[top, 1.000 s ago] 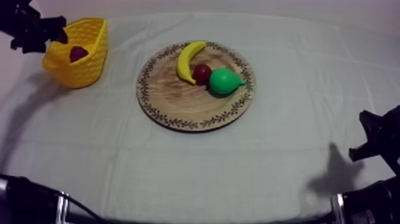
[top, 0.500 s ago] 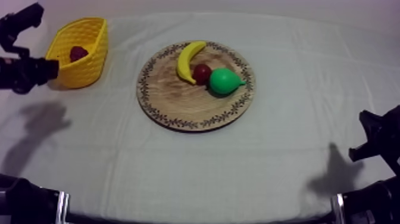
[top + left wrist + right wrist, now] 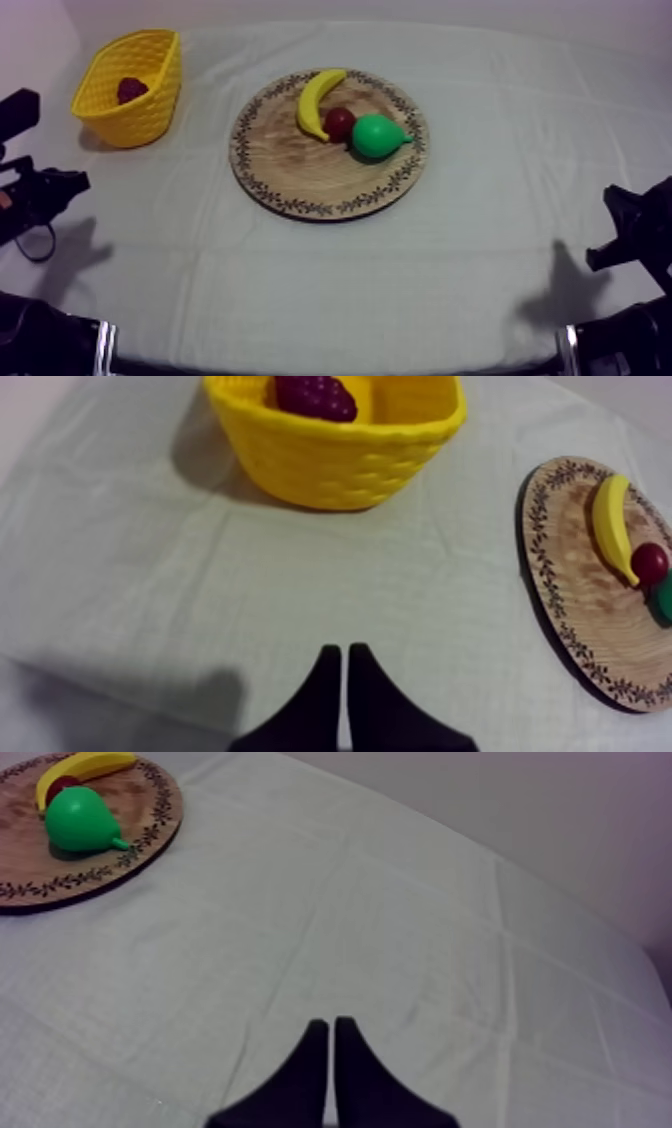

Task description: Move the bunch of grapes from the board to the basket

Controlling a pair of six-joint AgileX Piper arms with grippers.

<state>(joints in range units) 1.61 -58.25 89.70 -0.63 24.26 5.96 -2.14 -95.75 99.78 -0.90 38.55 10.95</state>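
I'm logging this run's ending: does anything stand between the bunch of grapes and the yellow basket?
Nothing does: the bunch of grapes lies inside the yellow basket already. The left gripper, shut empty, hangs over the cloth short of it.

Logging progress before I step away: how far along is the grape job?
Done: the dark red bunch of grapes lies inside the yellow woven basket. In hand: nothing; left pincer and right pincer are shut, empty. Left: nothing visible; the round wooden board carries no grapes.
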